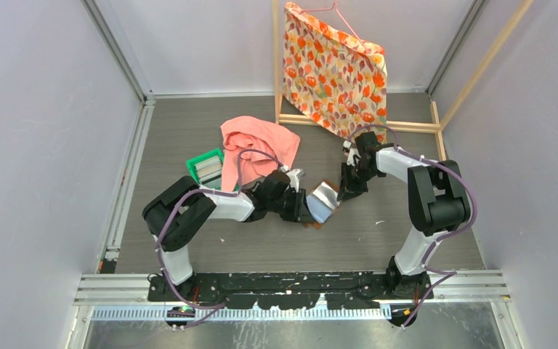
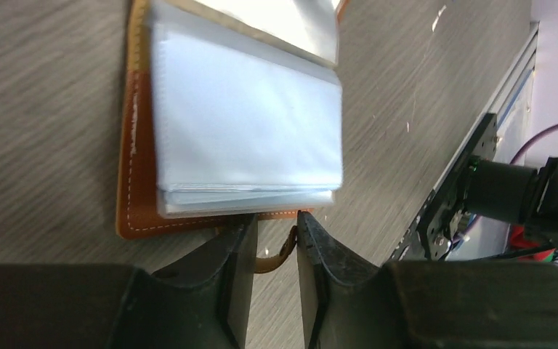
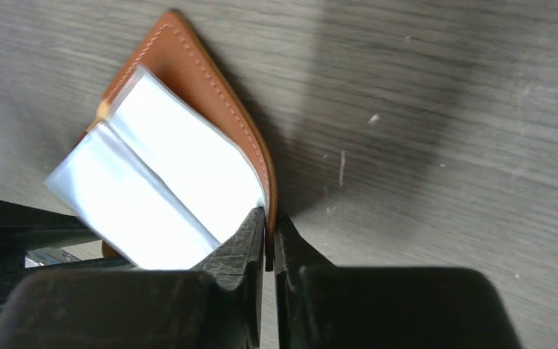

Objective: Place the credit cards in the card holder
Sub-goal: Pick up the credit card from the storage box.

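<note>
Fingers of right tool [image 3: 269, 227] clenched on brown leather edge of card holder [image 3: 189, 73], cover pinched between them. Left tool [image 2: 276, 233] at opposite edge of card holder, jaws narrowly apart, snap tab [image 2: 280, 256] in gap, no firm grip evident. Card holder open on grey table [image 1: 378, 240], between both tools, pale clear pockets [image 2: 247, 123] fanned upward. Green tray [image 1: 205, 167] left of card holder in overhead view, well apart. Pink cloth [image 1: 258, 142] just right of tray. Floral fabric [image 1: 334, 69] on wooden frame far behind card holder.
</note>
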Motion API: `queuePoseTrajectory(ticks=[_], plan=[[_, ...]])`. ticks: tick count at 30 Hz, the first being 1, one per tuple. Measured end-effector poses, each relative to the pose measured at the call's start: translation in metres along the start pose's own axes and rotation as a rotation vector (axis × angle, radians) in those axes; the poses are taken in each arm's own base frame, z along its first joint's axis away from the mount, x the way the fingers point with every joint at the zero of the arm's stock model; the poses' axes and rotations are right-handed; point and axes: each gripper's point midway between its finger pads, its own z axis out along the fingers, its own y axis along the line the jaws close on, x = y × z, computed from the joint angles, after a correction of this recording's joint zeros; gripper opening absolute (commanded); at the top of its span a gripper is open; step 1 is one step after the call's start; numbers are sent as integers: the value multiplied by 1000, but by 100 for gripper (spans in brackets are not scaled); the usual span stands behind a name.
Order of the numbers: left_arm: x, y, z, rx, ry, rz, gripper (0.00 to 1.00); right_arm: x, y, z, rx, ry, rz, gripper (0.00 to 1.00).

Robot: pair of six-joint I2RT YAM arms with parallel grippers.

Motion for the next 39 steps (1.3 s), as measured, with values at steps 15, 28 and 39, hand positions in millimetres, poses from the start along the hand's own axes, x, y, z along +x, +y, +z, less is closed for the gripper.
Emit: queuePoseTrajectory(ticks=[15, 28, 39], plan=[[-29, 26, -9, -103, 8, -34, 30, -2, 26, -7, -168, 12, -12, 38], [-36, 20, -65, -206, -24, 30, 35, 5, 61, -39, -306, -9, -192, 40], [-43, 25, -57, -239, -4, 27, 34, 17, 76, -56, -411, 25, -349, 40]])
